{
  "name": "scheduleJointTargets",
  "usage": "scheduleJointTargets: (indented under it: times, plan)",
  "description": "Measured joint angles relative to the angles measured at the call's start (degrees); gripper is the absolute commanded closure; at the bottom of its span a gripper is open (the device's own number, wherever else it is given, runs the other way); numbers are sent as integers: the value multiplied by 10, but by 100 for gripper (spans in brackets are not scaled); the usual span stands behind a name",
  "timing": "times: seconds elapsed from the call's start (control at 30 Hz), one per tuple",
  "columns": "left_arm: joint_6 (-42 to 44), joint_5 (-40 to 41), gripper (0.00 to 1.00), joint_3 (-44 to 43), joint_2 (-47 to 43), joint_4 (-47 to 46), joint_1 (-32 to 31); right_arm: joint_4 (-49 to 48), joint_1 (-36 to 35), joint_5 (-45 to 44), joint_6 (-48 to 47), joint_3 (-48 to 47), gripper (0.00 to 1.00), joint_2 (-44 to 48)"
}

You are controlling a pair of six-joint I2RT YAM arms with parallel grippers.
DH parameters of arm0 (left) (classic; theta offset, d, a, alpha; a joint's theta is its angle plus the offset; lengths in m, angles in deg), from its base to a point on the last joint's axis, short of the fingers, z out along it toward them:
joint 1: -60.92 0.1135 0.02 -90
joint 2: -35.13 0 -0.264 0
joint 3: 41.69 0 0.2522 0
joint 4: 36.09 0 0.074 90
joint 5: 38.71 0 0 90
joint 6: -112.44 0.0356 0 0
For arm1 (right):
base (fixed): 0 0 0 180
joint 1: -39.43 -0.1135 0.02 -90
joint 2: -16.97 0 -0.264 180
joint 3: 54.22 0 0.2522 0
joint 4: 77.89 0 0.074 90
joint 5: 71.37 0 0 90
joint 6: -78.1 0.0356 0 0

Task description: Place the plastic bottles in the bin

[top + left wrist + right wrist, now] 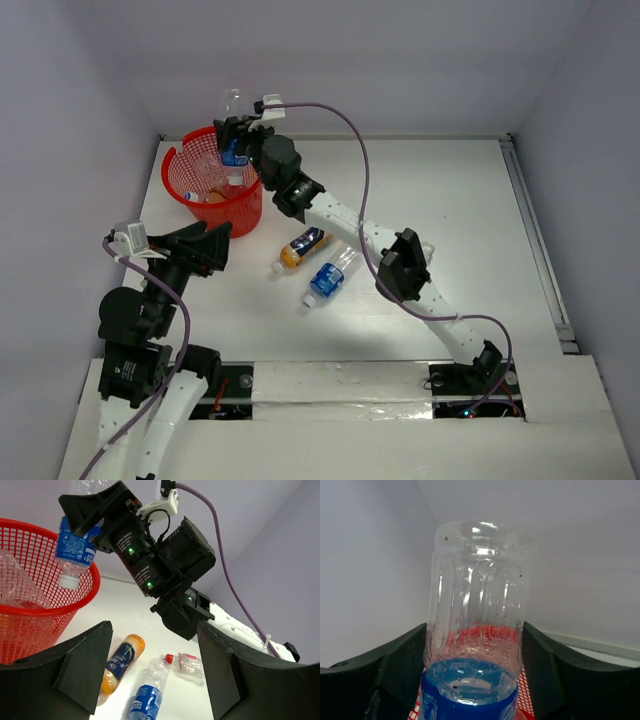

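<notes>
My right gripper [234,142] is shut on a blue-labelled clear bottle [233,152] and holds it cap down over the red mesh bin [222,215]. In the right wrist view the bottle [475,630] fills the space between the fingers [400,665]. The left wrist view shows it [75,547] with its white cap just above the bin's [30,635] rim. An orange-and-blue bottle [303,247], a blue-labelled white-capped bottle [330,277] and a small clear bottle [189,662] lie on the table. My left gripper [215,245] is open and empty, left of them.
The bin holds clear bottles [15,580] and an orange one [215,195]. The right arm [400,265] stretches across the table's middle and partly hides the small clear bottle. Walls stand close behind and left of the bin.
</notes>
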Motion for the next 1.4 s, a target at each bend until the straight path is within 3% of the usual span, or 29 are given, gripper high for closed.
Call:
scheduleJointTargets:
  times: [0.07,0.17,0.37,0.4,0.43,0.5,0.53,0.57,0.6,0.7,0.8,0.97,1.07,1.1,1.2,1.4]
  plan:
    - [-3,-1,35,0,0,-2,0,-3,0,8,-2,-1,11,0]
    - [-9,-5,35,0,3,-3,0,-4,0,21,-3,2,9,0]
    - [-17,-16,41,0,17,-6,0,-8,0,38,-10,91,15,49]
    - [-18,-18,46,0,19,-6,0,-12,0,41,-10,118,20,65]
    - [-19,-21,49,0,22,-6,0,-16,0,42,-11,156,35,92]
    - [-21,-32,59,0,28,-7,0,-20,0,43,-10,228,55,150]
    - [-23,-39,63,0,34,-10,0,-27,0,42,-8,265,68,181]
    - [-25,-46,68,0,42,-13,0,-38,0,42,-8,326,88,231]
    - [-26,-54,81,0,51,-17,0,-44,0,38,-5,379,94,280]
    - [-38,-91,100,17,92,-57,-2,-71,0,21,8,533,100,433]
    - [-45,-104,100,39,150,-82,-32,-85,5,9,31,657,100,588]
    - [-42,-33,100,41,280,-92,-202,-48,30,1,81,821,100,781]
    - [-28,21,72,25,375,-88,-287,9,38,-11,111,913,100,854]
    - [-23,37,51,18,406,-85,-305,30,38,-14,120,944,100,873]
    - [-4,77,26,-9,481,-78,-334,101,47,-17,146,1018,96,925]
    - [40,119,19,-81,605,-73,-356,207,91,-2,176,1072,86,1011]
